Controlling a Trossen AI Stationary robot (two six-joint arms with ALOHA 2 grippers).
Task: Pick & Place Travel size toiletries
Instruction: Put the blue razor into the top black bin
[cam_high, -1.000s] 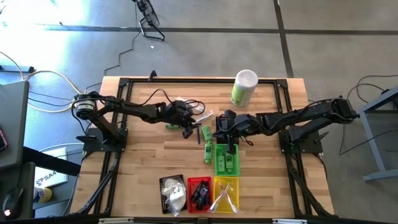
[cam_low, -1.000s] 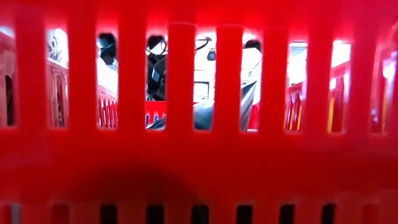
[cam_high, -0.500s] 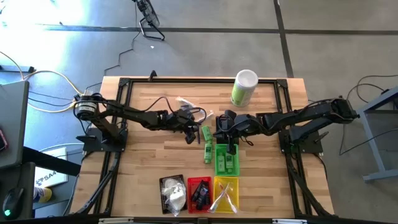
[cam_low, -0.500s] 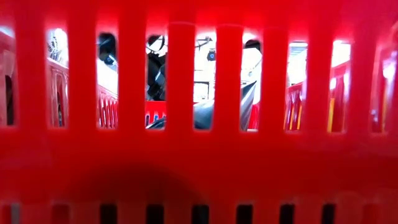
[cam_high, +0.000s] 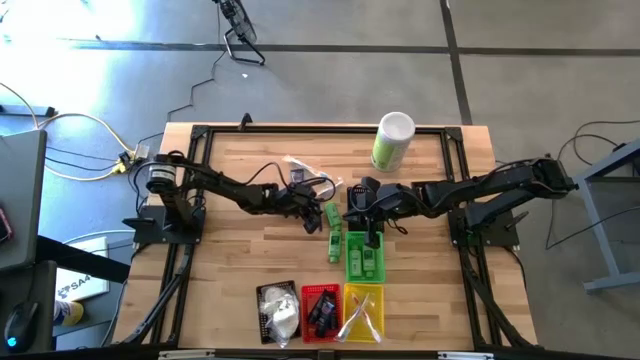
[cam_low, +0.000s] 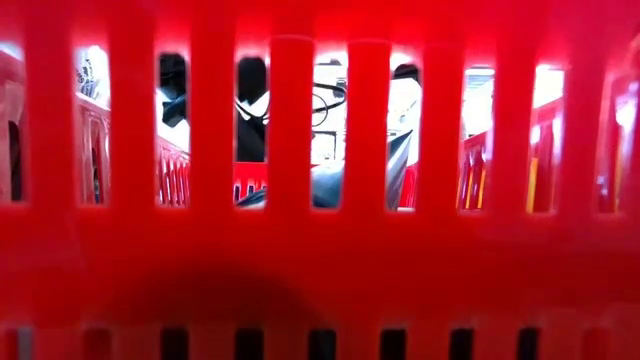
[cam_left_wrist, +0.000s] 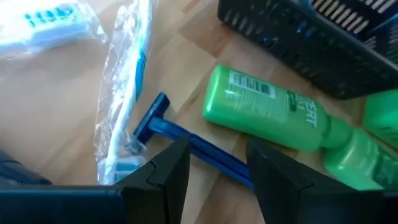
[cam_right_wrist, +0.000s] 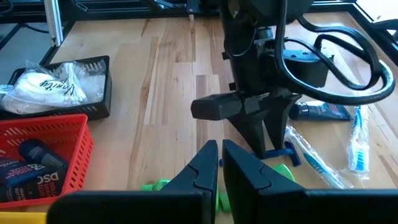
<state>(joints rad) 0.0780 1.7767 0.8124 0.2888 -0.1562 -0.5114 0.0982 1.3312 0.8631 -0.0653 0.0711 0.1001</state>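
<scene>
Dark arms, prob. black cables

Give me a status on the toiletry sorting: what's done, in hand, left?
Done: the black basket, red basket, yellow basket and green basket each hold items. In hand: the left hand sits open over the blue razor, gripping nothing; the right hand is shut and empty. Left: razor, green bottle, wrapped toothbrush, a dark tube.

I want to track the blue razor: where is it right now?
In the left wrist view, the blue razor lies on the table between the left gripper fingers, beside a green bottle and a clear-wrapped toothbrush.
</scene>
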